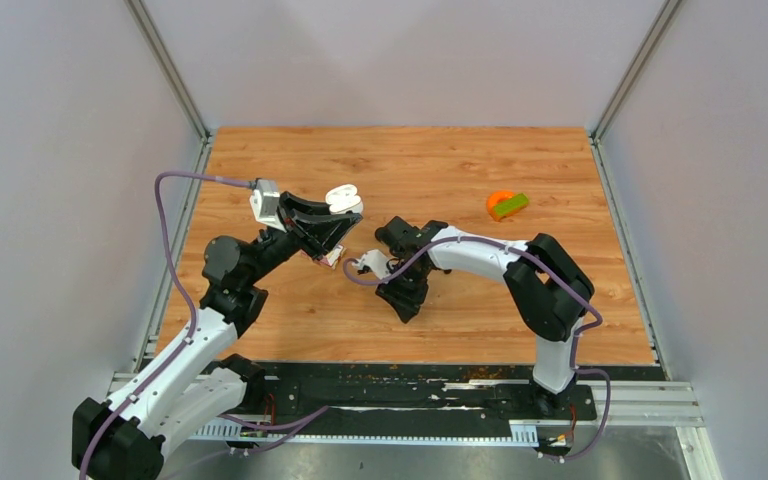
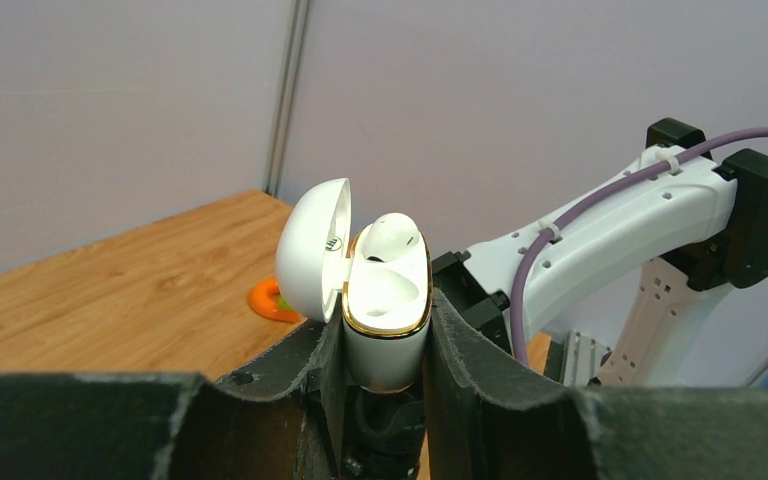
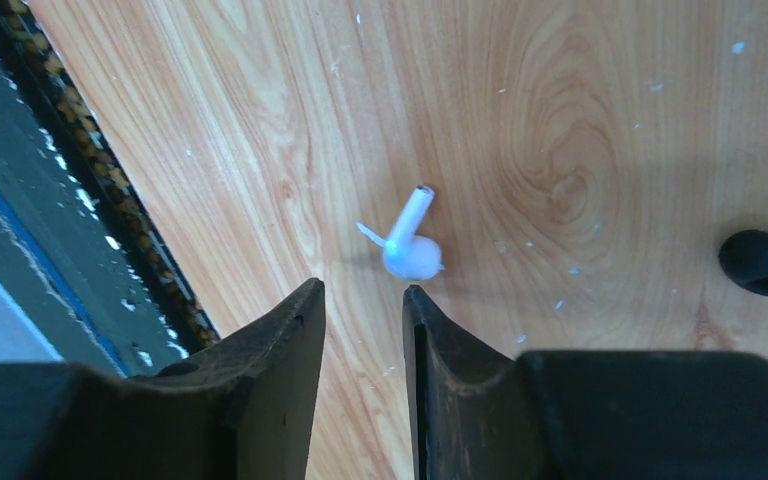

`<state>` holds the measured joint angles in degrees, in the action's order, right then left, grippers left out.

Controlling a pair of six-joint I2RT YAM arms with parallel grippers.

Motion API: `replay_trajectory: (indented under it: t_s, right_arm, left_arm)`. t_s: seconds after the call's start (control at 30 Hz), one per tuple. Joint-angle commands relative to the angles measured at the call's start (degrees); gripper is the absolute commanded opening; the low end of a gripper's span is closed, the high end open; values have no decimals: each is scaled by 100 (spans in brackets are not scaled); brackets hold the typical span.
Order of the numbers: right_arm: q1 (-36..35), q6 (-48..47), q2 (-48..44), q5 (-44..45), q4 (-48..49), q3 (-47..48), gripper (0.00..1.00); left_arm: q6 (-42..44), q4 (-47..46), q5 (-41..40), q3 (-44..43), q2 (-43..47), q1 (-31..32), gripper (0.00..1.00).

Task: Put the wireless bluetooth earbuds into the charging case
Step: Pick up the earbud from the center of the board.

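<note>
- Wooden table [image 1: 410, 160]: left gripper [image 2: 385, 320] clamps the open case [image 2: 388, 345], held aloft.
- One earbud [image 2: 392, 240] is seated, so roughly half done.
- Right gripper [image 3: 363, 292], jaws slightly parted and empty, hovers beside the loose earbud [image 3: 412, 256] on the table.

no readable text; a dark mark [image 2: 332, 243] inside the lid [image 2: 308, 235] of the charging case [image 2: 387, 335] is illegible.

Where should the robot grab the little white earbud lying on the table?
Grab the earbud by its round head, probably, coming straight down with the right tool, a finger on each side. It lies flat on the table, and its thin stem sticks out sideways; leaving the stem bare lets it slide into the open charging case.
</note>
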<state>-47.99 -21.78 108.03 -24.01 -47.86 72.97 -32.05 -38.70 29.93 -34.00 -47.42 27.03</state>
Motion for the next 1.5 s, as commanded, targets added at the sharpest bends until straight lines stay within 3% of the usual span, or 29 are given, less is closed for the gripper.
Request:
replay_trajectory:
  t_s: [0.0,0.23,0.7,1.27,1.47]
  right_arm:
    - [-29,-737,-390,241,252,-94,35]
    - [-27,-1937,-864,738,961,-462,35]
    - [-136,-3640,-696,-193,518,-357,40]
    - [-412,-3689,-407,187,1062,-736,38]
    - [-491,-3719,-370,385,1233,-883,32]
  left_arm:
    - [49,-142,106,-125,62,22,0]
    - [25,-190,83,-130,53,29,0]
    - [19,-165,103,-100,95,31,0]
    - [19,-182,76,-24,119,31,0]
    - [31,-156,67,-2,139,31,0]
